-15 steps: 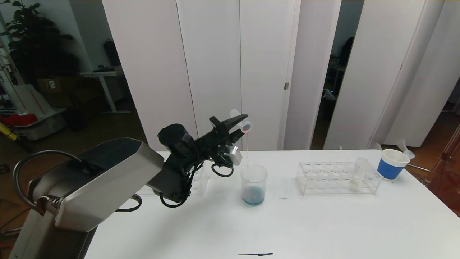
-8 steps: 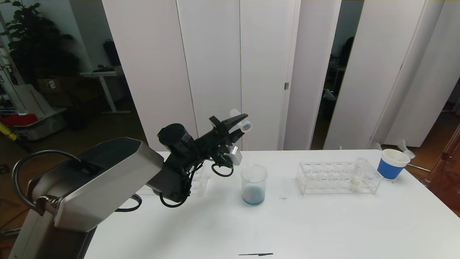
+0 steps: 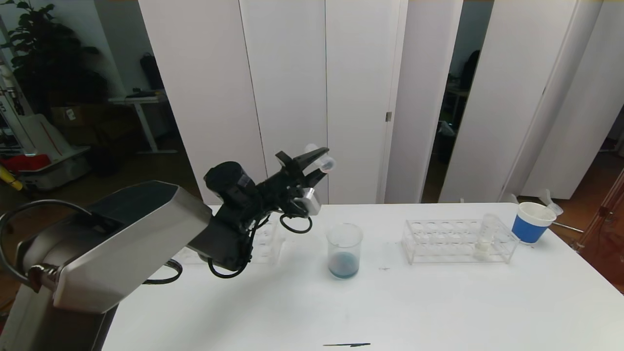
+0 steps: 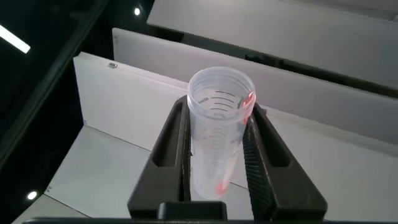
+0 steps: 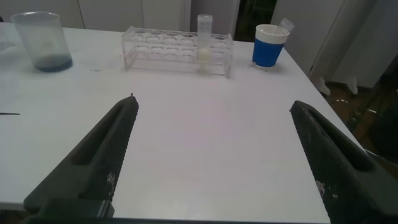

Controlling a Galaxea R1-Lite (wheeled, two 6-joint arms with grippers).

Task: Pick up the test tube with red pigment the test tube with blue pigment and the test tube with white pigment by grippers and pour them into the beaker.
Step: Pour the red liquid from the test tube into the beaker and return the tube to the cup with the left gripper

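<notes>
- White table [image 3: 438, 302] across the foreground, carrying everything else.
- Left arm raised above the table's left part; left gripper [image 3: 318, 162] up in the air, to the left of and above the beaker, not over its mouth.
- Clamped tight between the left gripper's two black fingers [image 4: 264, 155] — a clear tube [image 4: 217, 127], tipped mouth-outward, with only faint red traces on its inner wall; otherwise looking empty.
- Clear tube rack [image 3: 458, 241] on the right part of the table, well apart from the beaker.
- Second rack [image 3: 265, 241] partly hidden behind the left arm; contents not discernible.
- Beaker [image 3: 344, 250] upright near the table's middle, a shallow layer of bluish pigment at its bottom.
- Blue-and-white cup [image 3: 532, 222] beyond the right rack's far end, near the table's edge.
- Test tube with white pigment [image 3: 485, 237] standing upright in the right rack near its right end, whitish at the bottom.
- Right gripper [image 5: 217, 162] low over the near right side of the table — fingers spread wide, nothing between them.
</notes>
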